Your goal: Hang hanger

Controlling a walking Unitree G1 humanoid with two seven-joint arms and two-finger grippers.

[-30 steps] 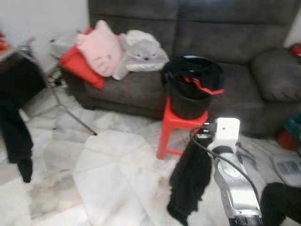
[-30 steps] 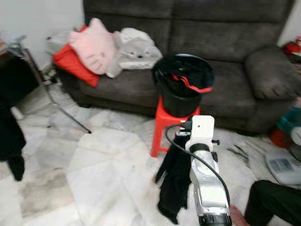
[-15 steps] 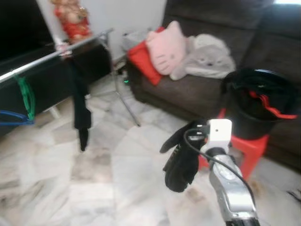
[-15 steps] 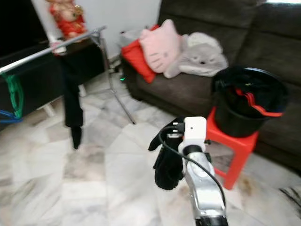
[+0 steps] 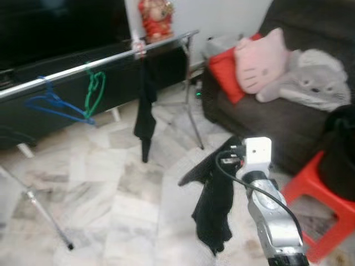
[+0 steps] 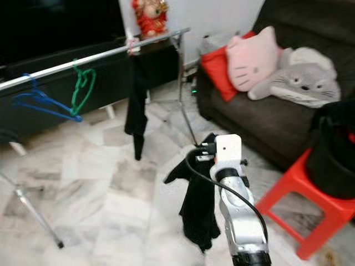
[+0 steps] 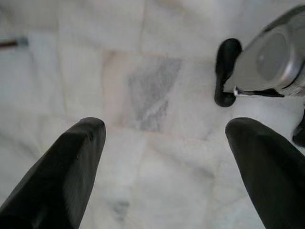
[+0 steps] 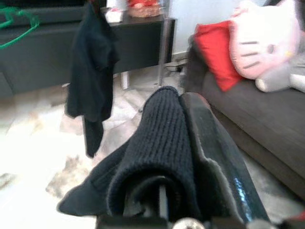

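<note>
1. Marble floor (image 5: pixel 111 199), dark TV cabinet (image 5: pixel 66 105) at the back, grey sofa (image 6: pixel 266 122) on the robot's right.
2. Rail (image 5: pixel 100 62) runs across in front of the cabinet on thin legs; blue hanger (image 5: pixel 52 105), green hanger (image 5: pixel 95 91) and black cloth (image 5: pixel 145 108) hang on it.
3. Red cushion (image 5: pixel 226 72), pink cat cushion (image 5: pixel 260 69) and grey plush (image 5: pixel 316 83) on the sofa; red stool (image 6: pixel 310 210) in front, black bucket (image 6: pixel 333 155) on it.
4. Right gripper (image 8: pixel 178 143) raised mid-frame, fingers clamped on black garment (image 6: pixel 197 205), which drapes over and below them. Hanger inside it can't be made out.
5. Left gripper (image 7: pixel 164 133) points at bare floor, fingers spread wide, nothing between.
</note>
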